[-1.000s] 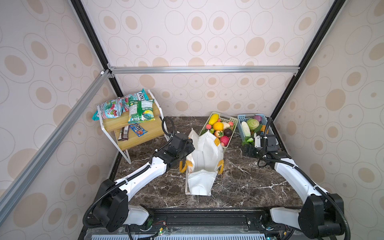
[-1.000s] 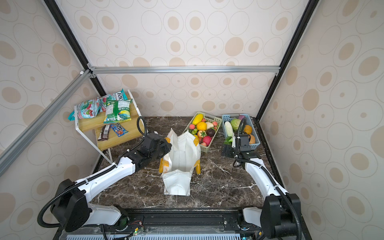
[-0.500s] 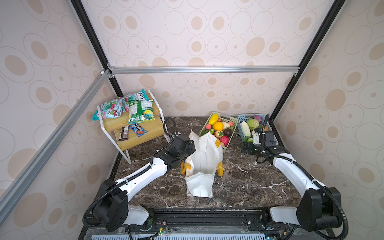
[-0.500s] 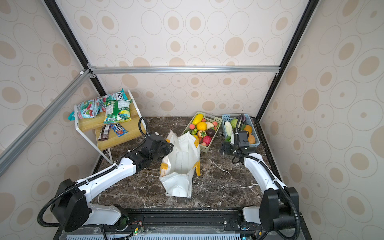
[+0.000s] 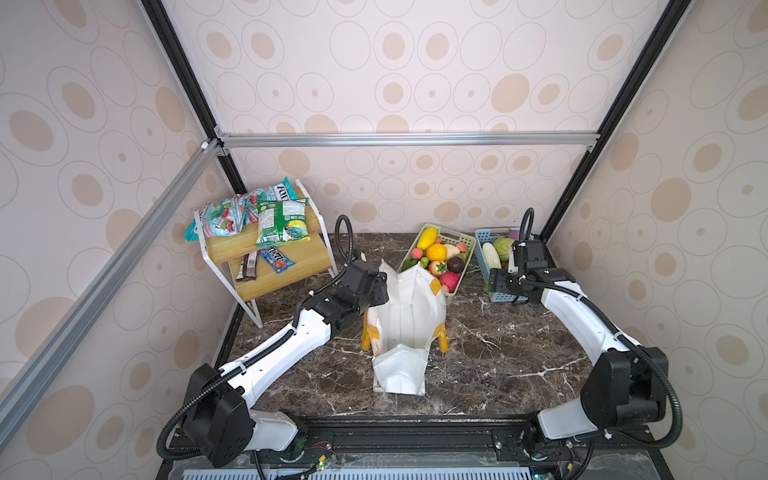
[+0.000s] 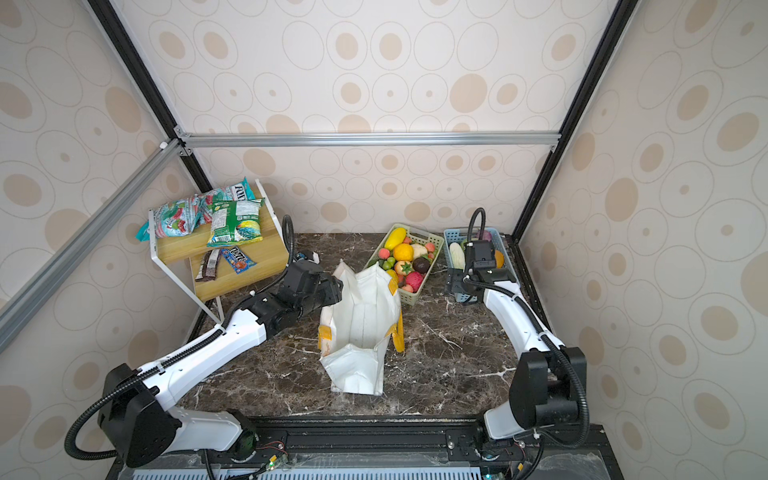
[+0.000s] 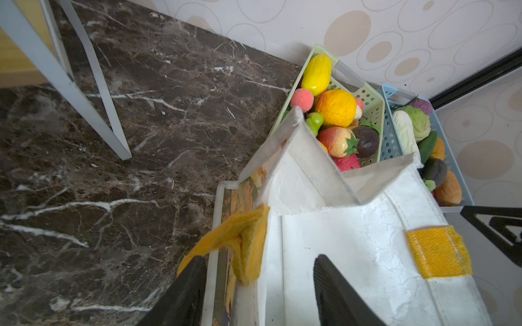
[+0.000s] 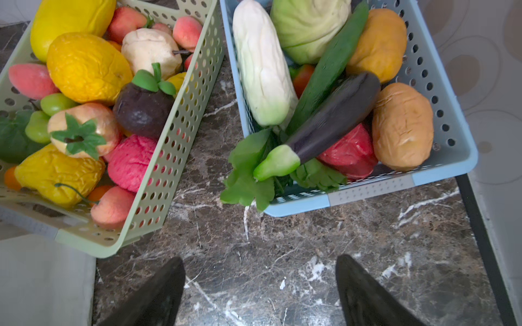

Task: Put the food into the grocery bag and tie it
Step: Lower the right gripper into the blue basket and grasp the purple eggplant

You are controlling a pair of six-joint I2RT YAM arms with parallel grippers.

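The white grocery bag (image 5: 409, 328) stands open in the middle of the marble table in both top views, its yellow handles (image 7: 436, 251) hanging at the sides. My left gripper (image 7: 260, 259) is open and straddles the bag's left wall and one handle without pinching them. The food lies in two baskets behind the bag: fruit in the green basket (image 8: 175, 135), and in the blue basket (image 8: 367, 192) an eggplant (image 8: 333, 118), cucumber (image 8: 324, 73), cabbage (image 8: 308, 25) and potatoes (image 8: 402, 125). My right gripper (image 8: 260, 261) is open and empty over bare marble just in front of the blue basket.
A wooden two-step shelf (image 5: 291, 257) with snack packets (image 5: 280, 222) and candy bars (image 5: 274, 259) stands at the back left, its white leg (image 7: 93, 113) near the left arm. The table's right edge and a black frame post (image 5: 582, 166) lie close beside the blue basket.
My left gripper has gone from shut to open, letting go of the bag's rim, and the bag has settled a little. The right arm has shifted slightly near the blue basket.
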